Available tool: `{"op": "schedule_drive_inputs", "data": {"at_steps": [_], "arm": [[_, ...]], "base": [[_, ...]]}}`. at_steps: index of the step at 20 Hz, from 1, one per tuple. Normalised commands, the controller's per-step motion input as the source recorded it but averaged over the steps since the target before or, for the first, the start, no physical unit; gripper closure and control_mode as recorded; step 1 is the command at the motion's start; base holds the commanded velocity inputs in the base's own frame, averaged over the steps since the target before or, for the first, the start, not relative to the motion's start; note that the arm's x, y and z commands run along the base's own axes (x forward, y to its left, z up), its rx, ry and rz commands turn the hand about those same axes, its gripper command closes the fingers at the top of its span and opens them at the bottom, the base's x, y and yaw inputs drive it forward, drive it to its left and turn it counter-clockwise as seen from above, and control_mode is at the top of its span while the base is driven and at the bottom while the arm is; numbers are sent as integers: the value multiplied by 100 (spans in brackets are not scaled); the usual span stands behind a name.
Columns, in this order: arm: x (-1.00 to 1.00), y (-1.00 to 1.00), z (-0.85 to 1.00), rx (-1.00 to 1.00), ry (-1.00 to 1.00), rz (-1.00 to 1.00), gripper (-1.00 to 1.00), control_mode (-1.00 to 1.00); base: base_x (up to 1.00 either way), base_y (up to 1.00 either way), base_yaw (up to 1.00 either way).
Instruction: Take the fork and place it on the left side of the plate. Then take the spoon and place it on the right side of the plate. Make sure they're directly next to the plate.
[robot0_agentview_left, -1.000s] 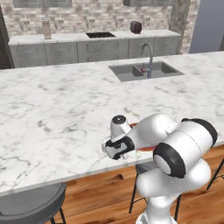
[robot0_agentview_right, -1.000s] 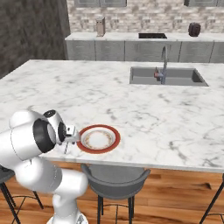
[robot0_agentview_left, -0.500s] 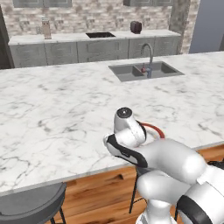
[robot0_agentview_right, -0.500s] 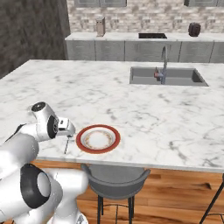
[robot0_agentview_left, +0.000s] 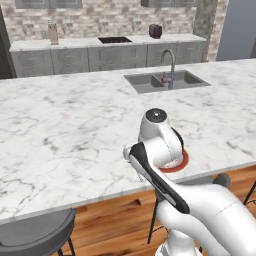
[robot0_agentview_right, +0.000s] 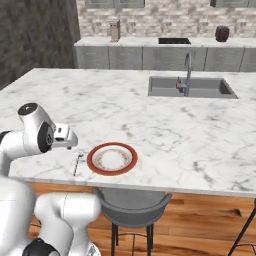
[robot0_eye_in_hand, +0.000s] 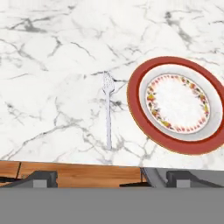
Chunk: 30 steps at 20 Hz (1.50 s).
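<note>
The fork (robot0_eye_in_hand: 107, 111) is lying flat on the marble counter (robot0_eye_in_hand: 52, 52), just beside the plate (robot0_eye_in_hand: 176, 104) on its left with a thin gap, tines pointing away from the counter's near edge. In the right base view the fork (robot0_agentview_right: 77, 163) is fully showing, clear of the arm. The gripper (robot0_eye_in_hand: 111, 178) is hanging above it, jaws spread wide and holding nothing; its fingertips (robot0_eye_in_hand: 43, 178) are cut off low in the hand view.

Left base view: behind arm at left, facing forward and down over marble bench (robot0_agentview_left: 75, 130) toward sink (robot0_agentview_left: 165, 80) and back wall. Right base view: same bench (robot0_agentview_right: 165, 130) and sink (robot0_agentview_right: 192, 86) from other side. Hand view: close, looking down on near bench edge; shares plate (robot0_eye_in_hand: 177, 103) with both base views (robot0_agentview_right: 112, 158).
</note>
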Motion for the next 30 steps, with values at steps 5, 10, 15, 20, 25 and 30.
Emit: {"op": "schedule_drive_inputs", "data": {"at_steps": [5,10,15,20,25,30], "arm": [[-84,-17,62,0,1,0,-100,-100],[-100,-48,17,4,-1,0,-100,-100],[-55,-9,-40,0,4,-11,-100,-100],[-26,-2,-34,-3,-6,5,-100,100],[0,0,0,0,0,0,-100,100],[0,0,0,0,0,0,-100,100]], "base": [[0,0,0],[0,0,0],[0,0,0],[-15,-7,1],[-83,-65,-3],[-23,-93,-27]]}}
